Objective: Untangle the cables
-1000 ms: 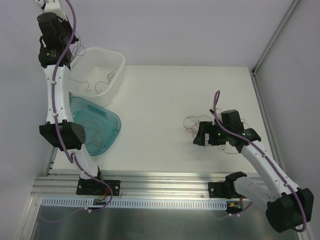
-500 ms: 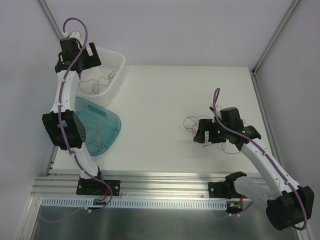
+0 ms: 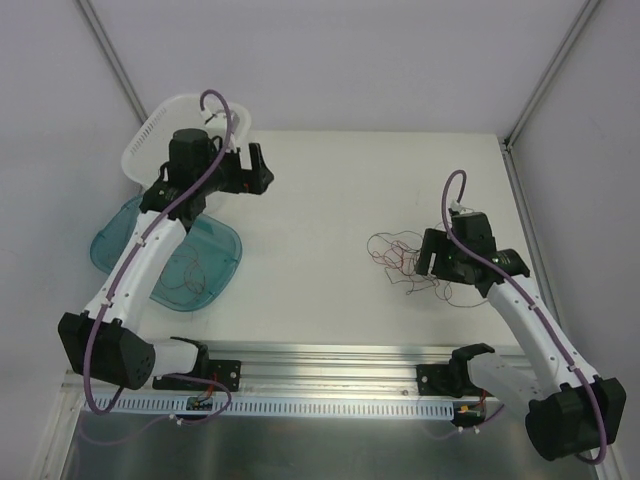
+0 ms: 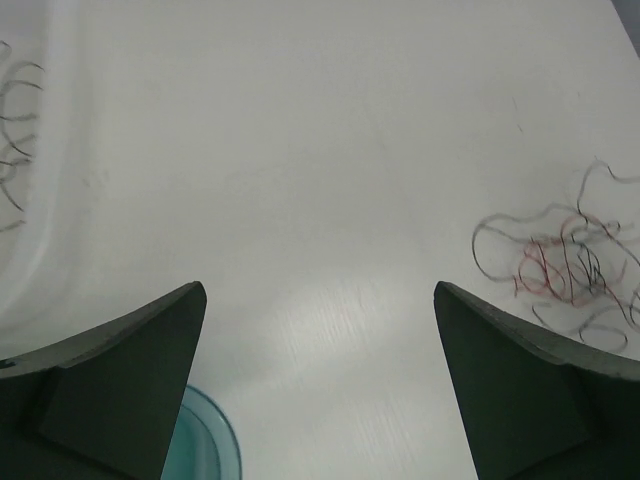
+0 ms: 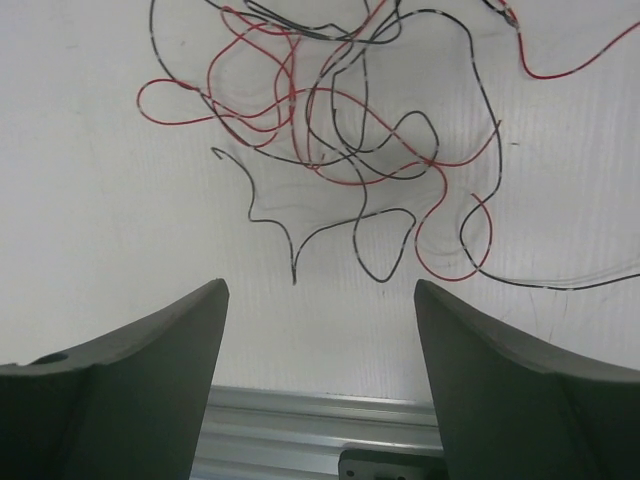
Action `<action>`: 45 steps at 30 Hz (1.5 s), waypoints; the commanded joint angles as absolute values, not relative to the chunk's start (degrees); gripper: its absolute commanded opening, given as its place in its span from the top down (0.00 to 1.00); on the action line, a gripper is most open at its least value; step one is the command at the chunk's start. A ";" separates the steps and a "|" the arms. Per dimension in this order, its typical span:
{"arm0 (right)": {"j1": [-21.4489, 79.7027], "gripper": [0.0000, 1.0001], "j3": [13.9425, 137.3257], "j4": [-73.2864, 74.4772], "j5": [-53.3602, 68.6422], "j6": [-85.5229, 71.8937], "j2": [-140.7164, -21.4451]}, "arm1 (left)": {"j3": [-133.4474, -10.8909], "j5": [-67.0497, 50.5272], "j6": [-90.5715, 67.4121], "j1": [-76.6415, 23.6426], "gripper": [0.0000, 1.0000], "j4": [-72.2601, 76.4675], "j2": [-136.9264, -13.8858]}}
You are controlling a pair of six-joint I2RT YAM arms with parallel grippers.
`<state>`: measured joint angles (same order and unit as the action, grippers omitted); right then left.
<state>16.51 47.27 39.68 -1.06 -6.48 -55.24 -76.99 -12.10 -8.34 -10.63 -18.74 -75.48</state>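
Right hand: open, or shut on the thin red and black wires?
Open. The right hand shows fingers wide apart, nothing between; the thin red and black wires lie tangled on the white table.

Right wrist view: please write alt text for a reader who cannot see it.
A loose tangle of red and black cables lies on a white table, just beyond the open right gripper, which holds nothing. A metal rail shows at the lower edge.

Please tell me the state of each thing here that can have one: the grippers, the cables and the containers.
Cables: red and dark, tangled, lying on the table.
Left gripper: open, empty.
Right gripper: open, empty, over the cables.
Basket: upright, holds loose strands.
Teal tray: flat, loose strands on it.
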 commanded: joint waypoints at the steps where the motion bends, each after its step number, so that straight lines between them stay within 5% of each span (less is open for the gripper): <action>1: 14.94 0.23 45.44 38.50 -3.52 -8.18 -55.54 | -69.98 -15.38 -9.66 -14.84 0.01 -18.37 -71.47; 9: 14.85 0.35 40.61 28.67 -0.79 -3.87 -62.21 | -56.88 -13.80 -13.53 -25.92 0.01 -18.19 -64.34; 12: 14.85 0.48 40.17 26.11 -0.97 -2.81 -64.24 | -53.63 -12.48 -16.16 -29.35 0.01 -17.67 -63.11; 16: 17.38 0.85 42.26 26.54 -0.53 -2.37 -65.92 | -51.42 -11.60 -17.93 -33.65 0.01 -16.53 -63.28; 19: 22.14 0.99 47.96 30.31 2.09 -2.63 -65.22 | -51.59 -10.73 -17.93 -36.03 0.01 -15.91 -63.72; 32: 35.85 0.99 75.74 39.72 24.15 3.77 -66.62 | -53.44 -21.60 -7.13 -38.85 0.01 -5.98 -58.36; 45: 44.03 1.00 79.01 41.04 31.90 11.07 -70.05 | -50.36 -40.93 6.41 -39.11 0.10 -0.18 -54.40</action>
<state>43.05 76.82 40.56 28.47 7.77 -70.24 -51.51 -31.57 1.02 -38.65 -3.25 -54.37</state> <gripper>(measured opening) 0.015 0.908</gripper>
